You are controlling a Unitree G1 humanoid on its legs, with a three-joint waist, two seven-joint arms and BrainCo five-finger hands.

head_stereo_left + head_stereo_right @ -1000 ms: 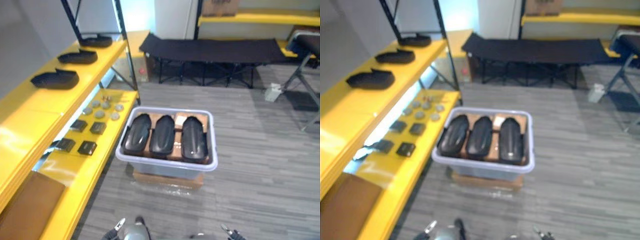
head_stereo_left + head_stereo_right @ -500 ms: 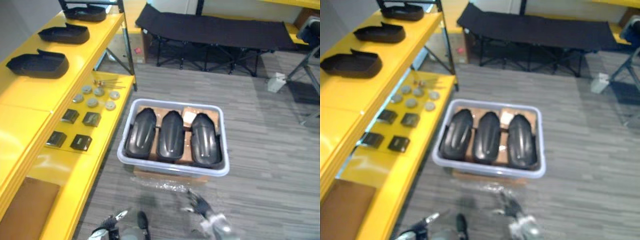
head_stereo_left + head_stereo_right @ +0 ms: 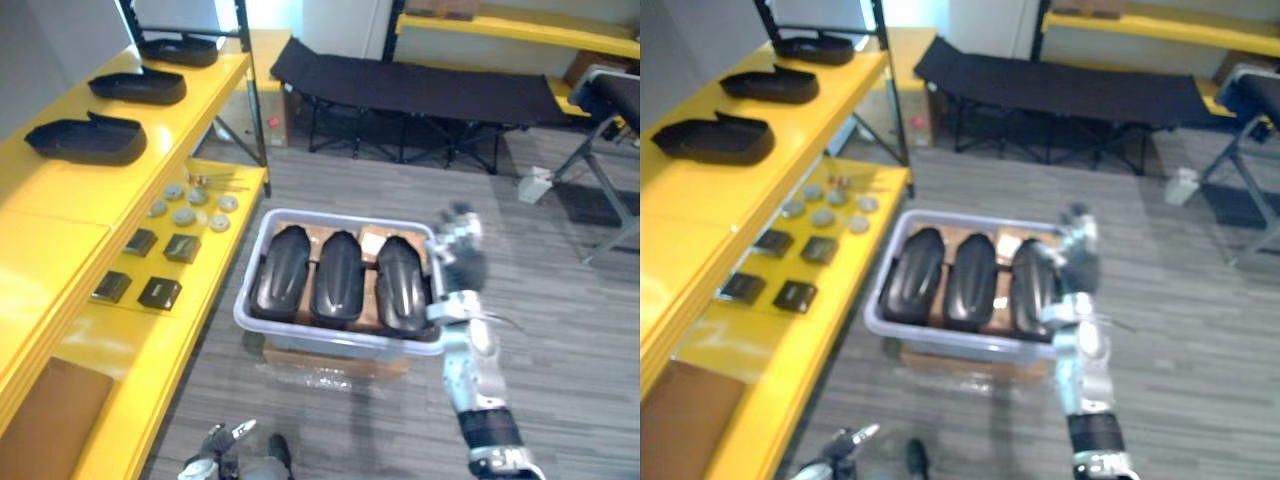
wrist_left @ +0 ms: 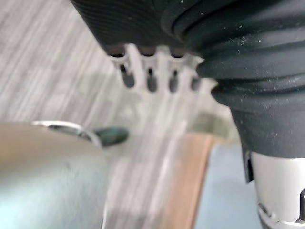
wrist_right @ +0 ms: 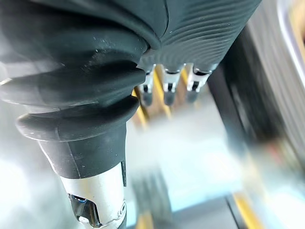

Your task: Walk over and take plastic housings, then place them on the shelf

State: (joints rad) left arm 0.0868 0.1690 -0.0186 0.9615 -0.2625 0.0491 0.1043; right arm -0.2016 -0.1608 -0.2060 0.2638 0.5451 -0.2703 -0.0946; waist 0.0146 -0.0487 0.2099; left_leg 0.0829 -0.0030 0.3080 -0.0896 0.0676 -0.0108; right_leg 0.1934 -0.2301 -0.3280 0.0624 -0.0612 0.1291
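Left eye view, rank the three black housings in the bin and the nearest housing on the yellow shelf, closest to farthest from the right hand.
From the right hand:
1. Right housing, beside the hand.
2. Middle housing, centre of the bin.
3. Left housing, shelf side.
4. Shelf housing, on the upper yellow shelf.

Your right arm [image 3: 468, 375] reads as a slim silver-grey tube, ringed by a dark ribbed band [image 3: 490, 430] at its near end. The right hand [image 3: 456, 262] is dark-backed with silver fingers. Close up, your left hand [image 4: 248, 52] shows a black ribbed rubber cover, silver fingers [image 4: 150, 76] tipped dark, and a smooth silver segment [image 4: 281, 191] emerging from it.
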